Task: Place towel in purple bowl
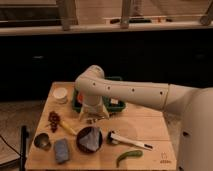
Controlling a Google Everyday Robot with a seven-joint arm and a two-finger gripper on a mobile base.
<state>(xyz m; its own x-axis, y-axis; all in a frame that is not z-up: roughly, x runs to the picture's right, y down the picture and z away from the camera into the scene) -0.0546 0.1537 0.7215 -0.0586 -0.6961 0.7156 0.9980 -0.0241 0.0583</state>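
One risk stands out for you: the towel (pixel 90 141) looks to be already lying in the purple bowl (pixel 90 139), directly below and just in front of the gripper (pixel 92 120) — so a careless dip back down could drag a fold of cloth back out if any of it caught on the gripper. A sideways swing down there would be worse; the bowl sits below the gripper and could be nudged toward the banana (pixel 66 128) on its left or the white brush (pixel 129 142) on its right.

You should also mind the green bin (pixel 114 104) right behind the gripper, since the arm's elbow hangs over it and a hasty retreat might clip its rim.

As for the gripper itself, it hangs well above the counter (pixel 140 125), over the far edge of the bowl. It is open, and it is clear of the towel and the bowl.

Further off, the blue sponge (pixel 61 150) and green pepper (pixel 128 156) lie well clear of any likely path.
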